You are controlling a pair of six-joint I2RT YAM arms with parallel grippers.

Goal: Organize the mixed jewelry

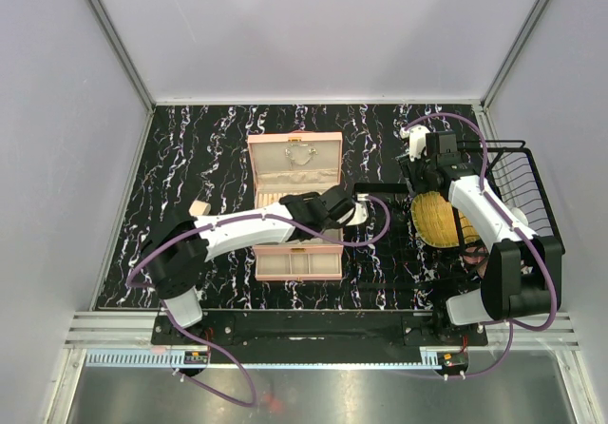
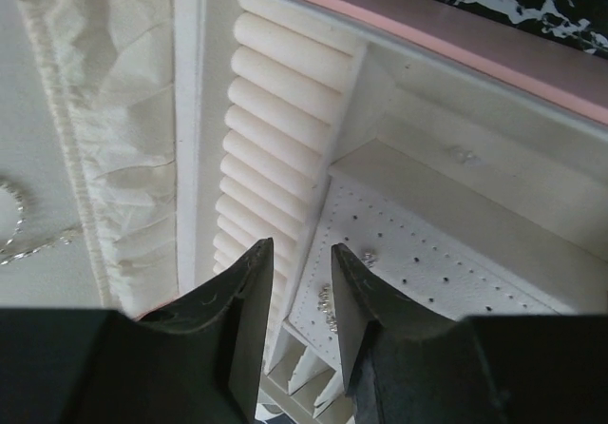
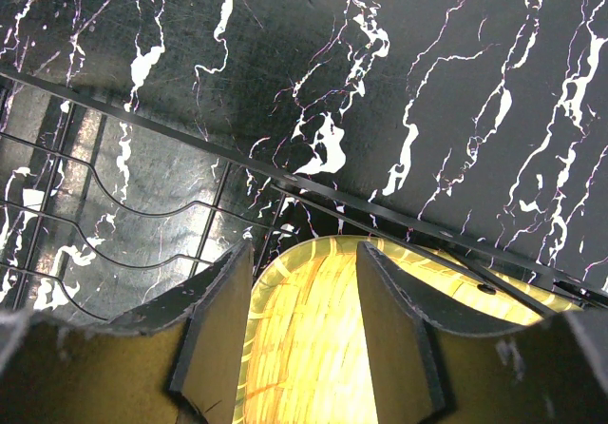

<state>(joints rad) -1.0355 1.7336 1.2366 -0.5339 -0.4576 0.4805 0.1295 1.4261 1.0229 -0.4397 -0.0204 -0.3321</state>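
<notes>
The task is judged well advanced: the mixed jewelry is seen inside the open pink case (image 1: 294, 138), and no loose piece can be made out on the desk (image 1: 190, 158), though pieces this small could be missed from above. The thin chain (image 1: 302, 151) is laid in a loop in the lid. Two glinting studs (image 2: 369, 256) are seated on the perforated panel (image 2: 446, 262) beside the ring rolls (image 2: 285, 91), and another tiny sparkling piece (image 2: 465, 155) lies in the compartment behind. The left gripper (image 2: 299, 253) is held just above that panel, its jaws partly parted with nothing seen between them. The right gripper (image 3: 306, 253) is held open and empty over the yellow woven plate (image 3: 313, 367) in the wire rack (image 3: 142, 210), well apart from the case.
</notes>
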